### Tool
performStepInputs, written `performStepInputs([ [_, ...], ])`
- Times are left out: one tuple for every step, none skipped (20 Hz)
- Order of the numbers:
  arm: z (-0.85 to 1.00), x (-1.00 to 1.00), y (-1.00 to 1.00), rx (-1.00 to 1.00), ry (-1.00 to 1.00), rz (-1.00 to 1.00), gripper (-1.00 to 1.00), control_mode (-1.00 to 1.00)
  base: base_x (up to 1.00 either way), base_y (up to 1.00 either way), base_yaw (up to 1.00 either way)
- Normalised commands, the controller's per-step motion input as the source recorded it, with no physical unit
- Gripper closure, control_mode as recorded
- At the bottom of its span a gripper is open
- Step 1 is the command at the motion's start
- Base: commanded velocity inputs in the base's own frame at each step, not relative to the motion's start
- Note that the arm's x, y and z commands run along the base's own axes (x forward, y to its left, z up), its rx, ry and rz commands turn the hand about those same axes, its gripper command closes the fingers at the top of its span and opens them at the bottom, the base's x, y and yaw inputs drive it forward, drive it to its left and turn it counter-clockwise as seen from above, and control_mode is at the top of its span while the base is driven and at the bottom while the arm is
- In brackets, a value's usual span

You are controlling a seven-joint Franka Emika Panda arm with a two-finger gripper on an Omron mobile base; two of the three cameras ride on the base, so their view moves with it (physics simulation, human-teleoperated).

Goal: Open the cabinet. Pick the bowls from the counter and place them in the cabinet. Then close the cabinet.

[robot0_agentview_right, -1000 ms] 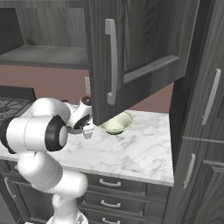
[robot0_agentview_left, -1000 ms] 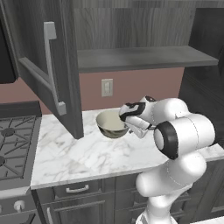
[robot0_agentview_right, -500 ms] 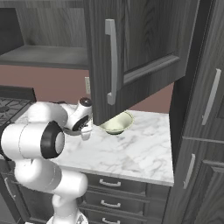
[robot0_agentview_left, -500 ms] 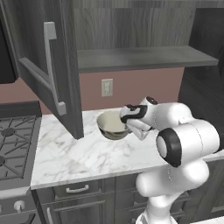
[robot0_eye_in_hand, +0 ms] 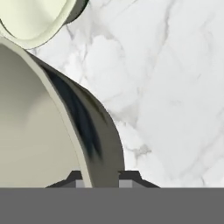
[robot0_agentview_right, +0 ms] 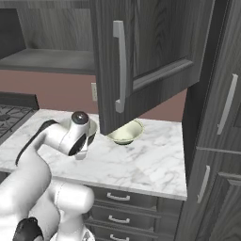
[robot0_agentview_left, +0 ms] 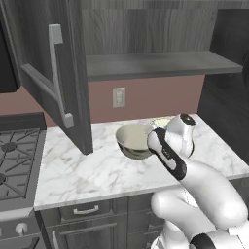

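Already open, the cabinet (robot0_agentview_left: 63, 82) shows a bare grey shelf (robot0_agentview_left: 155, 63) as my gripper (robot0_eye_in_hand: 99, 179) clamps the rim of the larger bowl (robot0_agentview_left: 133, 140), one tip inside the wall and one outside, held just above the tabletop (robot0_agentview_left: 97, 170). At 11 o'clock in the hand view, the shallower bowl (robot0_eye_in_hand: 37, 17) sits on the marble, awaiting its turn. Judged from this, one step is done; placing both bowls and closing the doors remain.

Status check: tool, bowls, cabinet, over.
Tool shut on rim of larger deep cream-green bowl. Shallower cream-green bowl on white marble counter. Dark grey wood-grain wall cabinet open; door overhangs counter.
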Motion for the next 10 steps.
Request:
performStepInputs([
  [1.00, -1.00, 0.00, 0.13, 0.00, -0.16, 1.00, -1.00, 0.00, 0.00, 0.00],
  [1.00, -1.00, 0.00, 0.11, -0.01, -0.13, 1.00, -1.00, 0.00, 0.00, 0.00],
  [1.00, -1.00, 0.00, 0.08, -0.01, -0.11, 1.00, -1.00, 0.00, 0.00, 0.00],
  [1.00, -1.00, 0.00, 0.08, 0.00, -0.09, 1.00, -1.00, 0.00, 0.00, 0.00],
  [1.00, -1.00, 0.00, 0.08, 0.00, -0.07, 1.00, -1.00, 0.00, 0.00, 0.00],
  [1.00, -0.96, 0.00, 0.07, 0.00, -0.06, 1.00, -1.00, 0.00, 0.00, 0.00],
  [1.00, -0.91, 0.00, 0.06, 0.00, -0.05, 1.00, -1.00, 0.00, 0.00, 0.00],
  [0.90, -0.84, 0.00, 0.04, 0.00, -0.05, 1.00, -1.00, 0.00, 0.00, 0.00],
  [0.87, -0.81, 0.00, 0.03, 0.00, -0.04, 1.00, -1.00, 0.00, 0.00, 0.00],
  [0.81, -0.65, 0.00, 0.00, 0.04, -0.02, 1.00, -1.00, 0.00, 0.00, 0.00],
])
